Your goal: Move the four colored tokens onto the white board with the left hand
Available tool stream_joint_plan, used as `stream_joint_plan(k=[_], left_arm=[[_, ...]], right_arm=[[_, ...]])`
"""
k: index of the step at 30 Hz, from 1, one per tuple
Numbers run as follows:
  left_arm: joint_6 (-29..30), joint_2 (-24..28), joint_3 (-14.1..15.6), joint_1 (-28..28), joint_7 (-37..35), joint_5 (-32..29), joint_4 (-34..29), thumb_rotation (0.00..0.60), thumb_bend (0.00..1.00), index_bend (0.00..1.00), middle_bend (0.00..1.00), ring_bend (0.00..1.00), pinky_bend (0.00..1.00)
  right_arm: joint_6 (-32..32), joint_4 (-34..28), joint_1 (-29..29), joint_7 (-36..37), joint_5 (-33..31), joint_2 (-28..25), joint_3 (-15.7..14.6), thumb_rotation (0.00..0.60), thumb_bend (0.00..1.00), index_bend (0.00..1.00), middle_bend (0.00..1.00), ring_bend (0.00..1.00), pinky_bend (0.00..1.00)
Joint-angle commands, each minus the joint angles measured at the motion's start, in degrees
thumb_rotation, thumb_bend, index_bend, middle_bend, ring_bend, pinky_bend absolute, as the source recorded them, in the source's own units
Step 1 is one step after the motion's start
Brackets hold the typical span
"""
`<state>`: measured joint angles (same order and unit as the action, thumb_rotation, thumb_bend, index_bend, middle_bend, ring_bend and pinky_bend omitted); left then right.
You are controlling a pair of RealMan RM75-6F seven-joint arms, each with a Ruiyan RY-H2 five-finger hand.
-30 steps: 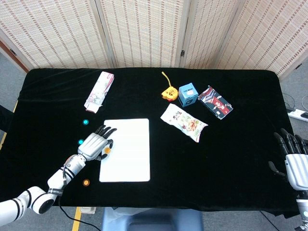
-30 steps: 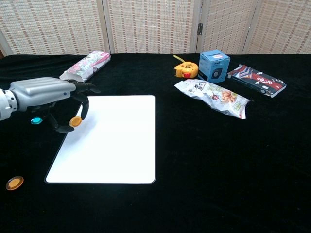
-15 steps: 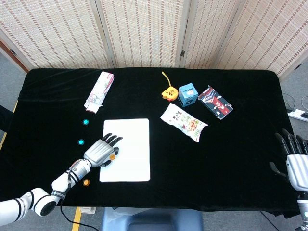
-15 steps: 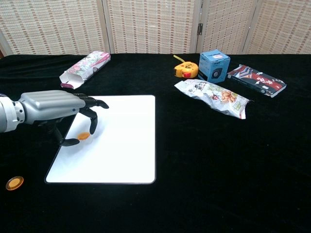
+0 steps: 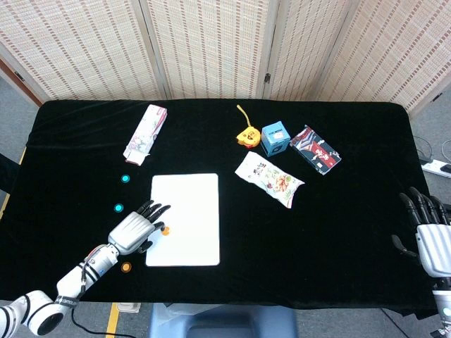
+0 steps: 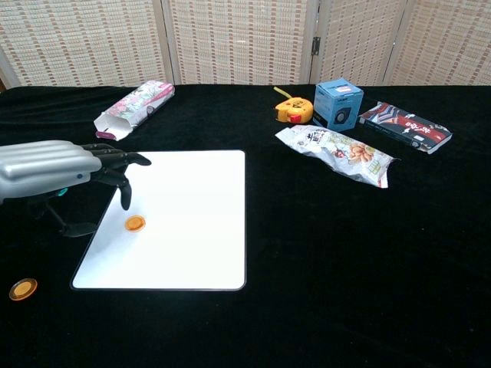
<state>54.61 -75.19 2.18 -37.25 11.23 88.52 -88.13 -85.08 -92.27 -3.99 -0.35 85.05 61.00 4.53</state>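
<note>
Orange token: lies flat on the white board, just right of the left hand, which is released, fingers spread, holding nothing. Remaining tokens: second orange below the hand, two teal beyond it. Likely light, thin, rigid, slippery; pinch at opposite edges.

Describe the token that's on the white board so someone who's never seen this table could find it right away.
Find the white board on the black table. Near its left edge lies a small round orange token, beside the left hand. It is the only token on white; another orange one lies on cloth.
</note>
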Motion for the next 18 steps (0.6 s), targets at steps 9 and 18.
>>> stream_joint_plan(k=[9, 18], left_arm=[[9.2, 1.9, 7.4, 4.8, -5.0, 11.7, 4.8, 0.6, 0.42, 0.42, 0.05, 0.0, 0.0], [13.0, 1.5, 9.6, 7.6, -6.6, 14.6, 7.5, 0.6, 0.42, 0.42, 0.06, 0.0, 0.0]], right_arm=[[0.5, -0.6, -1.0, -0.7, 0.9, 0.1, 0.2, 0.6, 0.36, 0.0, 0.02, 0.06, 0.0], [0.6, -1.2, -1.5, -1.1, 1.5, 0.1, 0.2, 0.6, 0.36, 0.0, 0.02, 0.06, 0.0]])
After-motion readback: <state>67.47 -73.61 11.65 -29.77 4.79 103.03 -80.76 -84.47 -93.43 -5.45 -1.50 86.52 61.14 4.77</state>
